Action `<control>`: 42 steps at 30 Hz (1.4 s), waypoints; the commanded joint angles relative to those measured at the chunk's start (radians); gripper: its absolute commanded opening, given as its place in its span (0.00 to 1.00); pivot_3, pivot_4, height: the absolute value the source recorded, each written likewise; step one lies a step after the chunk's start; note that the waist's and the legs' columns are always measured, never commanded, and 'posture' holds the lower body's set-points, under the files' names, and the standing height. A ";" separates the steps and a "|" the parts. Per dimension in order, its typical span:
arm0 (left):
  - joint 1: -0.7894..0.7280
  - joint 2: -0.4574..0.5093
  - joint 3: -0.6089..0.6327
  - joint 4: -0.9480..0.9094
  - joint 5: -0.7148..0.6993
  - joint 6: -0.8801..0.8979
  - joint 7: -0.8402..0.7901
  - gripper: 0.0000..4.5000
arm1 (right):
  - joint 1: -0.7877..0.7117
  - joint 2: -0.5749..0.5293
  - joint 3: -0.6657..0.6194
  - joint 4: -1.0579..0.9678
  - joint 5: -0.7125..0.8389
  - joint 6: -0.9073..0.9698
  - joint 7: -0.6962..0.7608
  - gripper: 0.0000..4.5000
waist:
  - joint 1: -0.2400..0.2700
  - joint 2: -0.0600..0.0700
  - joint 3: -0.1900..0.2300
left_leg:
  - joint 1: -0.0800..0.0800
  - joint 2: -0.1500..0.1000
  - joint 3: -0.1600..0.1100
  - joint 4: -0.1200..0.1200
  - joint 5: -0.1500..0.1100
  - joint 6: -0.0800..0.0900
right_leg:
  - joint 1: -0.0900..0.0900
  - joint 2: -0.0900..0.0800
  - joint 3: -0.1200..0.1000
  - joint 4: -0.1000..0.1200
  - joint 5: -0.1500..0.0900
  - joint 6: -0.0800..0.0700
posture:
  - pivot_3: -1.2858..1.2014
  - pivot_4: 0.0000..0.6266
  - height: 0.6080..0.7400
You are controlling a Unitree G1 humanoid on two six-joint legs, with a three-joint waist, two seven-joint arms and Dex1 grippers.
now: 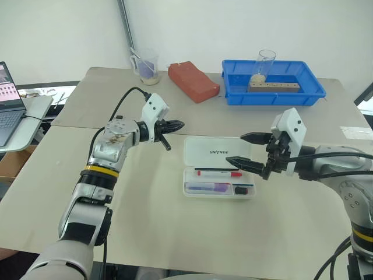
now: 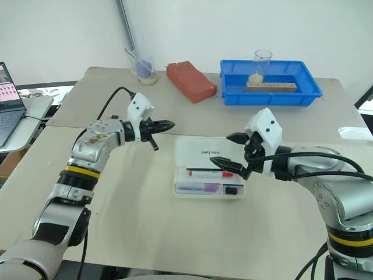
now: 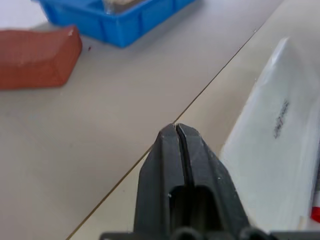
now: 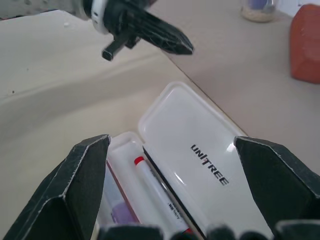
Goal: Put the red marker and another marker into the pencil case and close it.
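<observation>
The pencil case (image 1: 201,149) lies open at mid-table, its lid with the UNITREE lettering flat on the far side. In its tray lie the red marker (image 1: 218,173) and, nearer me, the lavender highlighter (image 1: 208,188). My left gripper (image 1: 179,124) is shut on nothing and hovers left of the lid, pointing right; the right wrist view shows it (image 4: 182,47) beyond the lid (image 4: 190,130). My right gripper (image 1: 236,149) is open, above the case's right end, with nothing between its fingers. The right wrist view looks down on the red marker (image 4: 155,187).
A blue tray (image 1: 274,87) holding a glass and a wooden block stands at the back right. A red-brown brick (image 1: 193,80) and a cup (image 1: 145,67) sit at the back centre. A laptop (image 1: 9,111) is off to the left. A small black item (image 1: 240,190) lies in the case.
</observation>
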 commanded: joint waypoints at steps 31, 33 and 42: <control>0.230 0.035 -0.323 -0.409 0.172 -0.050 -0.381 0.01 | 0.278 -0.267 -0.042 -0.041 -0.017 -0.127 0.156 0.98 | -0.004 0.000 0.000 | -0.002 0.001 -0.001 0.002 0.000 0.000 | 0.001 0.001 0.000 0.000 0.000 0.000 | 0.52 0.24 1.00; 0.243 0.032 -0.320 -0.423 0.187 -0.083 -0.347 0.01 | 0.277 -0.241 -0.018 -0.002 -0.048 -0.159 0.146 0.98 | -0.004 0.000 0.000 | -0.002 0.000 -0.001 0.003 0.000 0.000 | 0.002 0.000 0.000 -0.001 0.000 0.000 | 0.52 0.24 1.00; 0.261 0.135 -0.087 -0.567 0.002 0.007 -0.342 0.67 | 0.243 -0.261 -0.010 0.128 -0.084 -0.240 0.244 0.98 | -0.009 0.000 0.000 | -0.002 0.002 0.000 0.003 0.000 0.000 | 0.000 0.002 0.000 0.000 0.000 0.000 | 0.52 0.24 1.00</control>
